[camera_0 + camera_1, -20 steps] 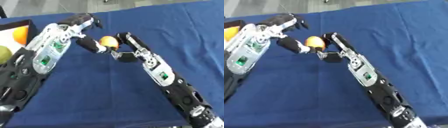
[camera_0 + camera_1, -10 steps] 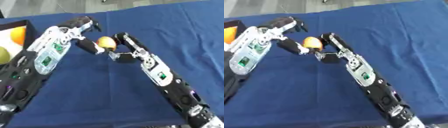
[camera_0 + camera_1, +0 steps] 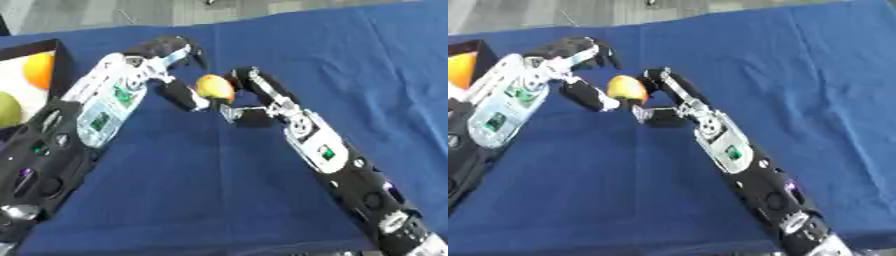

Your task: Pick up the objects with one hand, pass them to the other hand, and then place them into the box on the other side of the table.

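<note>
A yellow-orange fruit (image 3: 214,86) hangs above the blue cloth between my two hands. My left hand (image 3: 166,55) comes in from the left. Its thumb (image 3: 185,96) lies against the fruit's lower left and its fingers arch over the top. My right hand (image 3: 255,97) reaches in from the lower right. Its fingers (image 3: 248,80) press the fruit's right side and its thumb sits just below. The box (image 3: 59,55) stands at the left edge, black-rimmed with a white inside. It holds an orange (image 3: 39,70) and a green fruit (image 3: 7,109).
A blue cloth (image 3: 350,60) covers the table to its far edge, beyond which a grey floor shows. My two forearms cross the lower half of the view.
Hardly anything: both hands and the fruit between them have sunk very slightly and stay joined around it.
</note>
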